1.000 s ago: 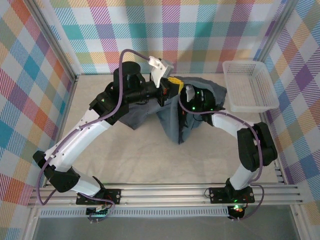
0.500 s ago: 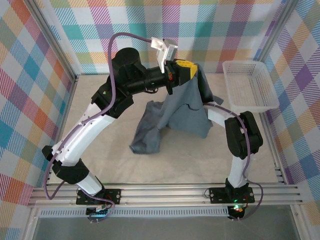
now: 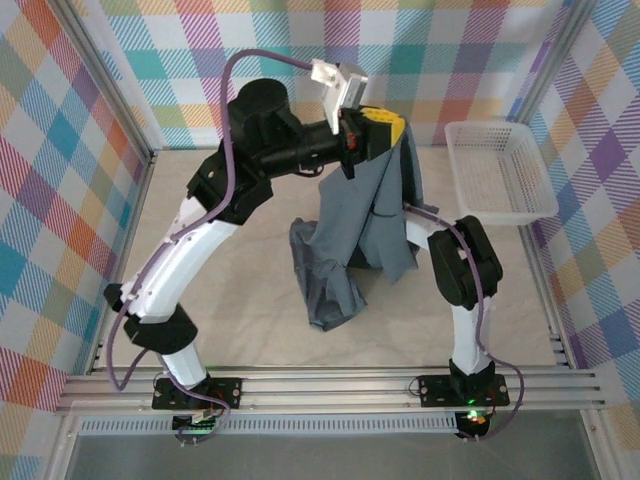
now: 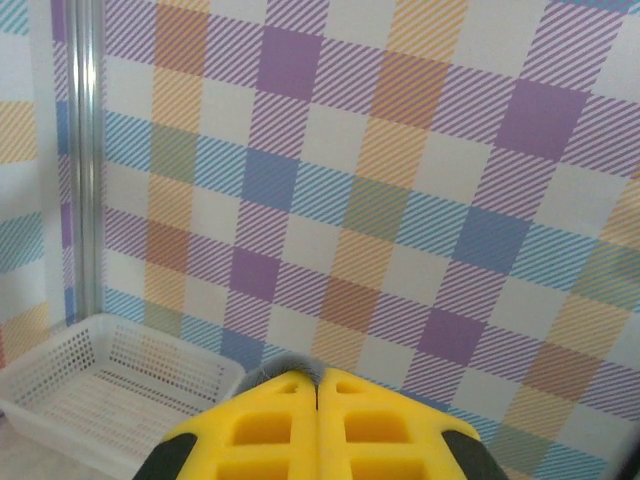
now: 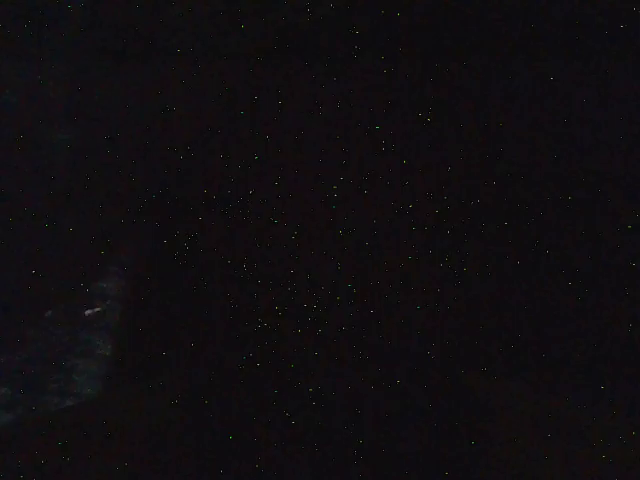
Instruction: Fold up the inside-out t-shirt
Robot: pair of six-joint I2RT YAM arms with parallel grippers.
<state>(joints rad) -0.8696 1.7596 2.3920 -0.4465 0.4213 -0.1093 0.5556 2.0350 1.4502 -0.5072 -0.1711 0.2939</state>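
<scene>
The inside-out t-shirt (image 3: 360, 215) hangs from the left claw (image 3: 380, 130), clamped on it high above the desk (image 3: 230, 300), its lower end resting there, the right claw's state untellable under the cloth; this looks like the opening-out step, and next it needs laying flat.

Inside-out t-shirt (image 3: 362, 215): plain slate-grey, soft, creased. Held up by one pinched spot at its top, clamped between the closed yellow fingers of the left gripper (image 3: 384, 128), high over the table's far edge, right of middle. Hangs as a long narrow drape with vertical folds, slanting down toward the near-left. Lower end bunched on the table near its centre. In the left wrist view, a thin grey sliver shows at the fingertips.
</scene>
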